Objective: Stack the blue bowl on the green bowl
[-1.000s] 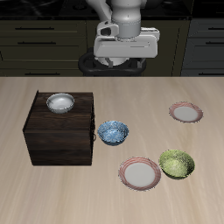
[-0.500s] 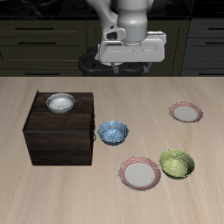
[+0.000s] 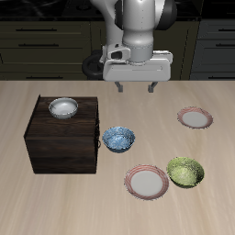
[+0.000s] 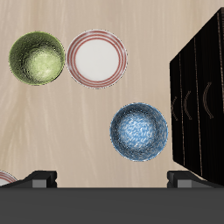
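The blue bowl (image 3: 118, 139) with speckled blue-and-white glaze sits on the table beside the dark wooden box; it also shows in the wrist view (image 4: 138, 133). The green bowl (image 3: 185, 171) with yellow-green glaze stands toward the front of the table, beside a pink-rimmed plate; it shows in the wrist view too (image 4: 36, 58). My gripper (image 3: 136, 89) hangs high above the table, farther back than the blue bowl. It is open and empty, with both fingers spread wide. Its fingertips (image 4: 41, 178) show at the edge of the wrist view.
A dark wooden box (image 3: 64, 134) stands by the blue bowl, with a small white-grey bowl (image 3: 62, 108) on top. One pink-rimmed plate (image 3: 147, 181) lies beside the green bowl, another (image 3: 195, 117) farther back. The table continues in front of the green bowl.
My gripper has come down and forward, toward the blue bowl, and its fingers now show below the hand. The bowls and plates have not moved.
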